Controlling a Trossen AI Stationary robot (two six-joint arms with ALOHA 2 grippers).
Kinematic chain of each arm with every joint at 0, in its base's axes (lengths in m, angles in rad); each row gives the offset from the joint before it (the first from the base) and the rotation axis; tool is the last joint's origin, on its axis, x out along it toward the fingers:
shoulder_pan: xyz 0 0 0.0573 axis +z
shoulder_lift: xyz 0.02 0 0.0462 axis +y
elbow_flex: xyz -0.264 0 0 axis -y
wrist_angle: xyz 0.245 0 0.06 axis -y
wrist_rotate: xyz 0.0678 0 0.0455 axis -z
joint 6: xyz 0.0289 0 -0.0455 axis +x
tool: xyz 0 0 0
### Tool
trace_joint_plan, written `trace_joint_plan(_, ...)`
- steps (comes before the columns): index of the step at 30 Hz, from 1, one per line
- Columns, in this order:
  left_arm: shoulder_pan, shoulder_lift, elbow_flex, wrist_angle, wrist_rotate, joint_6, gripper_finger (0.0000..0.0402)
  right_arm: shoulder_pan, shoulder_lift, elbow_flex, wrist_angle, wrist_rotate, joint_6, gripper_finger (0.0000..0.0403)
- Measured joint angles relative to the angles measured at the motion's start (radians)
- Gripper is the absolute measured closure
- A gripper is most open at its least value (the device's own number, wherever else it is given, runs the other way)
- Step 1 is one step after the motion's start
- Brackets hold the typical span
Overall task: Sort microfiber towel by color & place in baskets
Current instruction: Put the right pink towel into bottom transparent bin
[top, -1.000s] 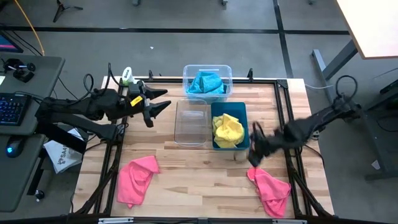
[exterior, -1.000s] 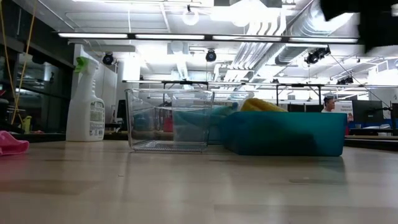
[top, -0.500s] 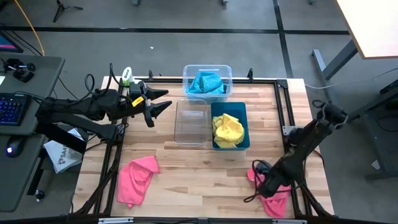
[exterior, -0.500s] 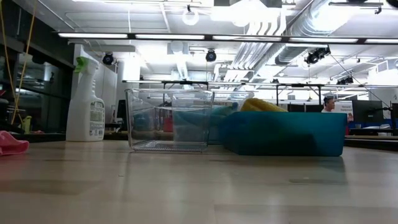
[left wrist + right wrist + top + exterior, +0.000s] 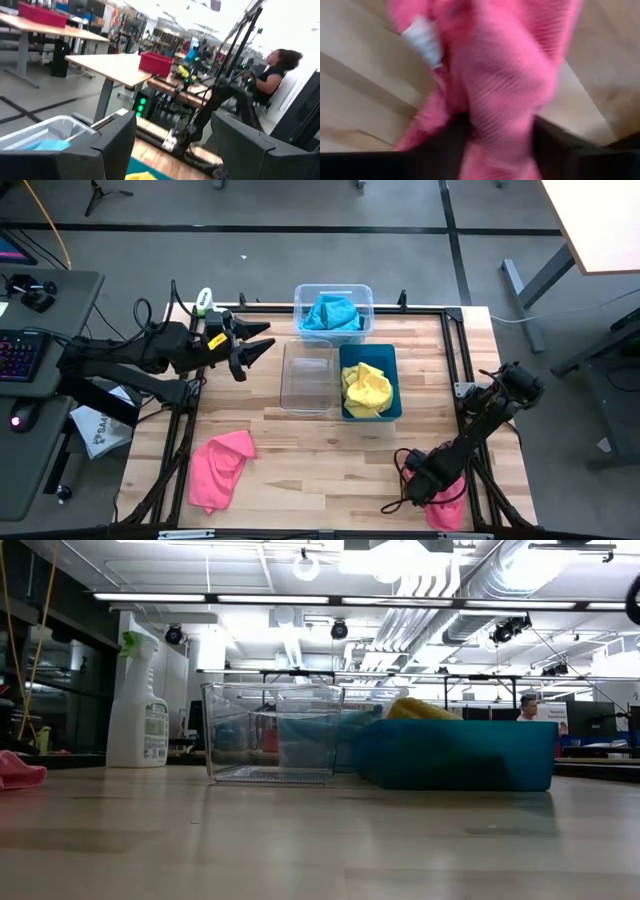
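Presently the wooden table (image 5: 300, 450) carries three baskets at its far centre: a clear basket (image 5: 333, 292) holding a blue towel (image 5: 330, 313), an empty clear basket (image 5: 308, 376), and a teal basket (image 5: 391, 390) holding a yellow towel (image 5: 368, 388). Two pink towels lie unsorted near the front edge: the left pink towel (image 5: 220, 468) and the right pink towel (image 5: 445, 505).

The right gripper (image 5: 418, 488) is lowered onto the right pink towel at the front right corner. In the right wrist view the pink cloth (image 5: 505, 75) is seen bunched between the dark fingers (image 5: 447, 145), so the gripper is judged to be closing on or holding the towel; a firm hold cannot be confirmed. From this gripper the empty clear basket lies toward the far left, well apart, and the right arm is clearly the nearer one to this towel.

The left gripper (image 5: 252, 344) waits at the far left, fingers spread wide, near the spray bottle (image 5: 204, 302).

The low view shows the baskets and bottle side-on but not the right pink towel; only the wrist view shows its white tag (image 5: 422, 40).
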Motion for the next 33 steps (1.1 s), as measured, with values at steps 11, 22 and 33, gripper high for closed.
trace_joint_plan(11, 0.0, -0.001, 0.0, 0.189, 0.002, 0.077, 0.0159, -0.082, -0.429, 0.075, -0.187, 0.396, 0.056, 0.0395)
trace_joint_plan(22, 0.0, -0.001, 0.0, 0.272, 0.047, 0.079, 0.0159, -0.405, -0.601, 0.212, 0.204, 0.922, -0.587, 0.04)
trace_joint_plan(33, 0.0, -0.017, 0.0, 0.336, 0.127, 0.078, 0.0159, -0.793, -0.3, 0.212, 0.977, 0.653, -1.005, 0.0401)
